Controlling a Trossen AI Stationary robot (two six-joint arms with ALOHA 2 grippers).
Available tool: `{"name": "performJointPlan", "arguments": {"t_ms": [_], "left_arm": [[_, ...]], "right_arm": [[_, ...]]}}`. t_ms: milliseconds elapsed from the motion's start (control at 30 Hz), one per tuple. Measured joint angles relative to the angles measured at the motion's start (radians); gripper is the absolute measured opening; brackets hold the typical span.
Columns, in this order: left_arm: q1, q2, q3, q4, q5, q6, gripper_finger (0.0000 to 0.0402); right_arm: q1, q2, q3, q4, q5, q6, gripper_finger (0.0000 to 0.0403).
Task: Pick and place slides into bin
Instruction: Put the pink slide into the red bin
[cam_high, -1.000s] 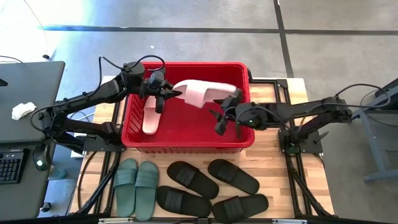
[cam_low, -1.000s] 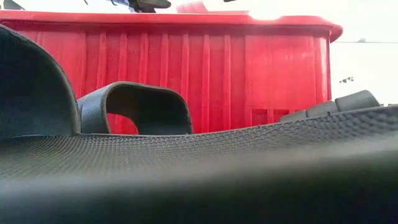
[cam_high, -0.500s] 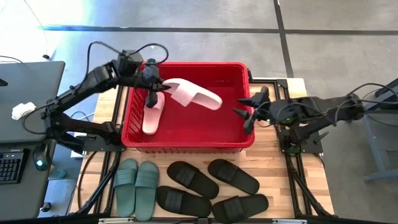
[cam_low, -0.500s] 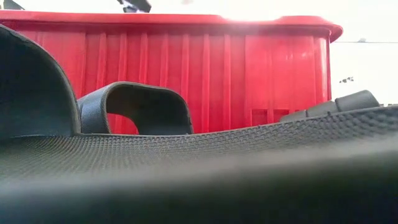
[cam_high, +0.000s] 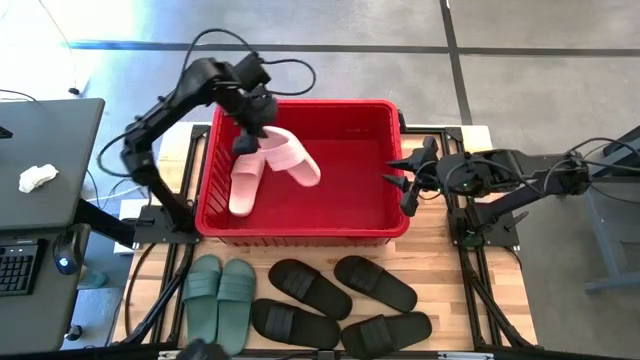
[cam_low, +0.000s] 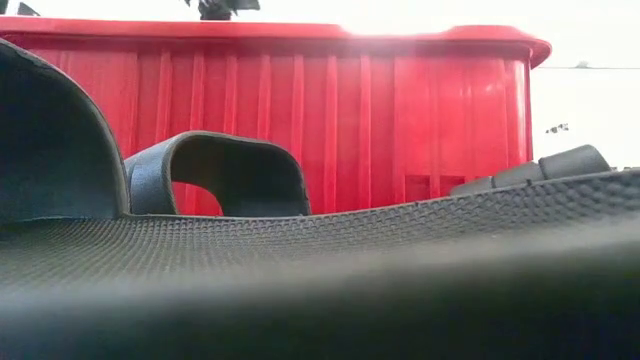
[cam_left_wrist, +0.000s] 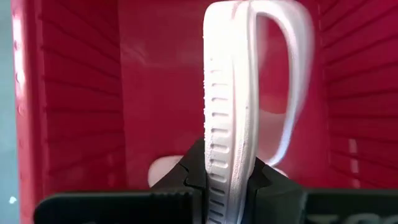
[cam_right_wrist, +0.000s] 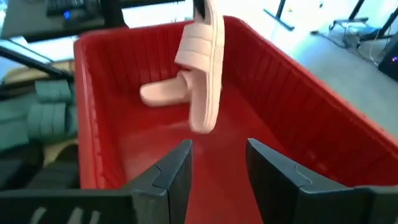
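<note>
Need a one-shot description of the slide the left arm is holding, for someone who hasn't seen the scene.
Find the big red bin at the table's far side. Above its left half, the left end effector pinches a pale pink slide by one end, hanging in the air. Its twin lies flat on the bin floor; the green and black pairs sit outside on the table.

The right gripper (cam_right_wrist: 217, 165) points into the red bin (cam_right_wrist: 311, 118), fingers apart and empty. One pink slide (cam_right_wrist: 202, 68) hangs upright above the bin floor; another (cam_right_wrist: 163, 92) lies flat beneath it.
</note>
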Motion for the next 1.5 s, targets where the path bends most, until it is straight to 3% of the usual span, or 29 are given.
{"name": "performJointPlan", "arguments": {"t_ms": [233, 667, 867, 1033, 1200, 1333, 1500], "left_arm": [[0.052, 0.140, 0.068, 0.005, -0.053, 0.048, 0.0028], [0.100, 0.214, 0.015, 0.000, 0.035, 0.239, 0.0027], [0.104, 0.211, -0.160, 0.015, -0.052, 0.271, 0.0027], [0.132, 0.212, -0.255, 0.008, -0.064, 0.265, 0.0024], [0.153, 0.220, -0.264, -0.014, -0.106, 0.280, 0.0024], [0.159, 0.222, -0.214, -0.009, -0.029, 0.386, 0.0020], [0.170, 0.221, -0.192, -0.004, -0.054, 0.441, 0.0020]], "right_arm": [[-0.046, -0.002, 0.000, -0.072, -0.143, -0.049, 0.0138], [-0.140, -0.002, 0.000, -0.073, -0.453, -0.192, 0.0138], [-0.181, -0.002, 0.000, -0.072, -0.462, -0.289, 0.0138], [-0.247, -0.002, 0.000, -0.052, -0.467, -0.366, 0.0138], [-0.316, -0.002, 0.000, -0.018, -0.538, -0.369, 0.0138], [-0.354, -0.002, 0.000, 0.004, -0.545, -0.367, 0.0138], [-0.393, -0.001, 0.000, 0.004, -0.547, -0.344, 0.0138]]}}
